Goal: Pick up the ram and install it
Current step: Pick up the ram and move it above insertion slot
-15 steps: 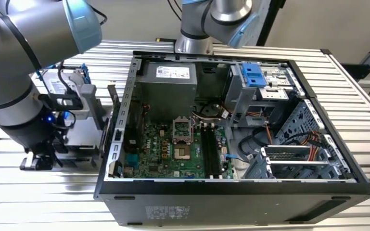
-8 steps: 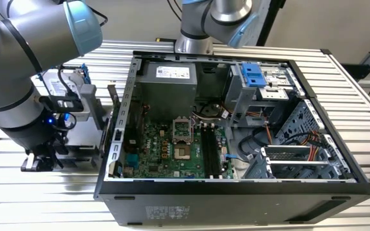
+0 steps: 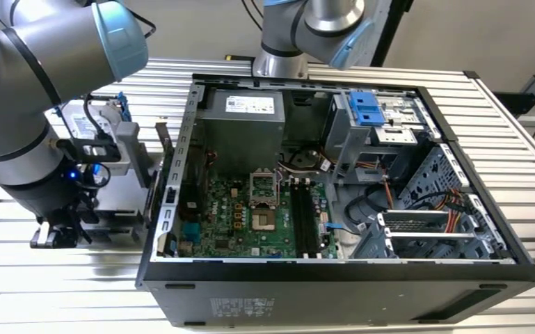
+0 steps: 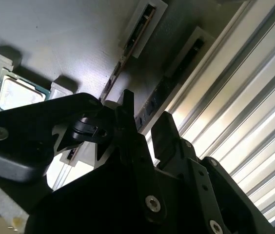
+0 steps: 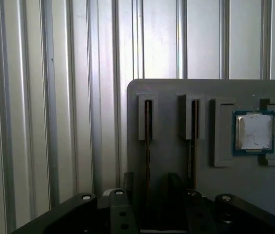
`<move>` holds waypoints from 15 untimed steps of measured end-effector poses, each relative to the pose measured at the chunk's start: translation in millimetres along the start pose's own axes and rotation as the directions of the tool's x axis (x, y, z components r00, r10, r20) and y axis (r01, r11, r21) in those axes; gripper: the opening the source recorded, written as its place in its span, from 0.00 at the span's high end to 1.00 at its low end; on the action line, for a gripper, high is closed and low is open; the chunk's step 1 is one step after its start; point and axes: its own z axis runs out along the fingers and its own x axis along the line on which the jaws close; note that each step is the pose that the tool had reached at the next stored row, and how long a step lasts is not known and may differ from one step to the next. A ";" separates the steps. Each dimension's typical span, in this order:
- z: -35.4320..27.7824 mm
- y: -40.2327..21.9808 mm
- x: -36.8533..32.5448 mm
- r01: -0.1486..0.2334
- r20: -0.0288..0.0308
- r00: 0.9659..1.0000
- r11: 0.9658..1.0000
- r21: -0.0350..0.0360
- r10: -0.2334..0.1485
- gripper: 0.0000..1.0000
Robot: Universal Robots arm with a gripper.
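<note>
Desk [image 3: 508,104]: carries open computer case [image 3: 341,278]. Its memory slots [image 3: 305,216] look unfilled, so the install is outstanding.
Grey holder tray [image 5: 171,92]: ram [image 5: 147,136] stands on edge in its slot, not lifted.
My end effector [image 5: 150,176]: spread, straddling that ram, no pinch made.

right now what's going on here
A robot arm has its gripper down at a grey holder tray beside the open computer case. Its jaws stand open either side of one ram stick, which stands on edge in its slot, not yet lifted. The case's memory slots look empty.
</note>
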 end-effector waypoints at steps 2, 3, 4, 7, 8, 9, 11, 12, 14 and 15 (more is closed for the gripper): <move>0.0 0.0 0.0 0.000 0.000 1.000 1.000 0.000 0.000 0.00; 0.1 0.0 0.0 0.000 0.000 1.000 1.000 0.000 0.000 0.00; 0.1 0.0 0.0 0.000 0.000 1.000 1.000 0.000 0.000 1.00; 0.1 0.0 0.0 0.000 0.000 1.000 1.000 0.000 0.000 1.00; 0.1 0.0 0.0 0.000 0.000 1.000 1.000 0.000 0.000 1.00; 0.1 0.0 0.0 0.000 0.000 1.000 1.000 0.000 0.000 1.00; 0.2 0.0 0.0 0.000 0.000 1.000 1.000 0.000 0.000 1.00; 0.2 0.0 0.0 0.000 0.000 1.000 1.000 0.000 0.000 1.00; 0.2 0.0 0.0 0.000 0.000 1.000 1.000 0.000 0.000 1.00; 0.2 0.0 0.0 0.000 0.000 1.000 1.000 0.000 0.000 1.00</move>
